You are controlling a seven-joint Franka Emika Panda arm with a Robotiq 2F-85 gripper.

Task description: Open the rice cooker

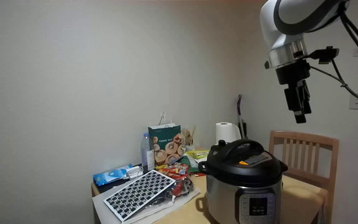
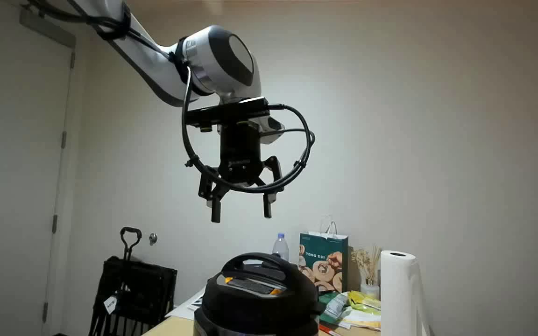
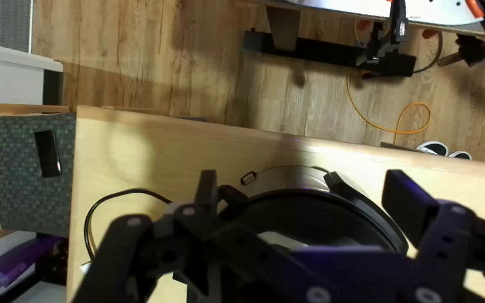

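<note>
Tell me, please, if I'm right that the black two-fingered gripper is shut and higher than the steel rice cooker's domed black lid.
The gripper is open, not shut, as an exterior view shows; it is higher than the lid.

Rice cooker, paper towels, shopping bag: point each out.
Rice cooker (image 1: 243, 177), in an exterior view: front of its lid.
Paper towels (image 2: 399, 296), in an exterior view: side of the roll.
Shopping bag (image 1: 165, 145), in an exterior view: printed front.
</note>
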